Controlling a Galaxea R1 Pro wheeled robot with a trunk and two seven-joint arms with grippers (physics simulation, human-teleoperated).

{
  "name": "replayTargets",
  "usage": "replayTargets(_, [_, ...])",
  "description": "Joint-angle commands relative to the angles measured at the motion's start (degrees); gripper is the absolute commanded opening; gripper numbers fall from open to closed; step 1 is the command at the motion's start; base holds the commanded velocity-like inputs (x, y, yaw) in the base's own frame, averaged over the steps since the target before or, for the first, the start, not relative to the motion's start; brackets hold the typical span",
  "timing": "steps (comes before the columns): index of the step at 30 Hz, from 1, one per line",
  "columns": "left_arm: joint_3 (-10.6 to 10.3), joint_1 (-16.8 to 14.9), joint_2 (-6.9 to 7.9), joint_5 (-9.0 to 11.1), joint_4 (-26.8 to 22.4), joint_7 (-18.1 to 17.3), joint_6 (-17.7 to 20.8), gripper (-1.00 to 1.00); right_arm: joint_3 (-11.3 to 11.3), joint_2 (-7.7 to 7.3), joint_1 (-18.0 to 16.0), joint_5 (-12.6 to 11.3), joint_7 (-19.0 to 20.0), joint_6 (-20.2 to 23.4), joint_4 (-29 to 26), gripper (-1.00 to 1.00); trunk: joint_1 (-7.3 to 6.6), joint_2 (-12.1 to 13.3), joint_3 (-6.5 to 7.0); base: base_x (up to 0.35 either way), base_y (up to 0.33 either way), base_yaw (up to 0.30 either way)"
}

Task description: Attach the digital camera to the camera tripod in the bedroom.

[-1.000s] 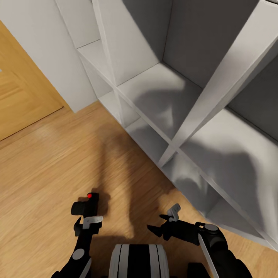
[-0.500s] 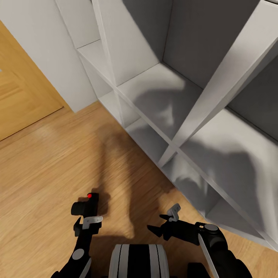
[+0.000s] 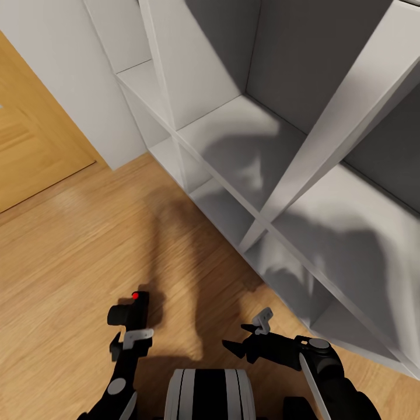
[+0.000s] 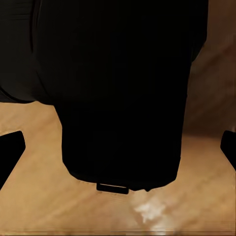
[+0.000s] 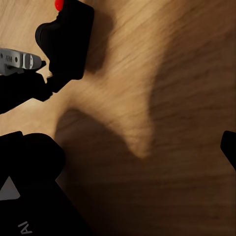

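The digital camera (image 3: 129, 310), black with a red button on top, is low over the wood floor ahead of my left arm; I cannot tell if it rests on the floor. My left gripper (image 3: 129, 337) sits just behind it. In the left wrist view the camera (image 4: 118, 88) looms large, and both fingertips (image 4: 10, 152) stand wide of its sides with a gap, so the gripper is open. The right wrist view shows the camera (image 5: 69, 39) with its shadow close beside it. My right gripper (image 3: 245, 335) hangs open over bare floor, holding nothing. The camera tripod is out of view.
White cube shelves (image 3: 262, 216) rise close ahead and to the right, their lower cubbies near my right arm. A white wall (image 3: 70, 76) stands at the left, with a wood-coloured surface (image 3: 29, 146) beyond it. Light wood floor (image 3: 70, 245) spreads left. My base (image 3: 207, 394) is at the bottom.
My left gripper has drawn back a little from the camera, which stays where it was. The right arm and the view have not shifted.
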Motion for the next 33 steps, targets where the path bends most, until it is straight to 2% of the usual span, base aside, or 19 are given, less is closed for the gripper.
replayTargets(1, [-0.25,-0.03,0.04,0.18,0.13,0.43,-0.16,1.0,0.01,-0.02,-0.02,0.36,0.28,0.2,-0.05,1.0,-0.01,-0.01,-0.03,0.0,0.0,0.0])
replayTargets(27, [-0.25,-0.03,0.05,0.17,0.25,0.42,-0.06,1.0,0.01,-0.02,-0.02,0.36,0.28,0.21,-0.05,1.0,-0.01,-0.01,-0.03,0.0,0.0,0.0])
replayTargets(28, [-0.25,-0.03,0.05,0.15,0.23,0.42,-0.06,-1.0,0.01,-0.02,-0.02,0.35,0.28,0.2,-0.04,1.0,-0.01,-0.01,-0.03,0.0,0.0,0.0])
replayTargets(33, [-0.25,-0.03,0.05,0.11,0.09,0.39,-0.07,-1.0,0.01,-0.02,-0.02,0.29,0.28,0.24,-0.07,1.0,-0.01,-0.01,-0.03,0.0,0.0,0.0])
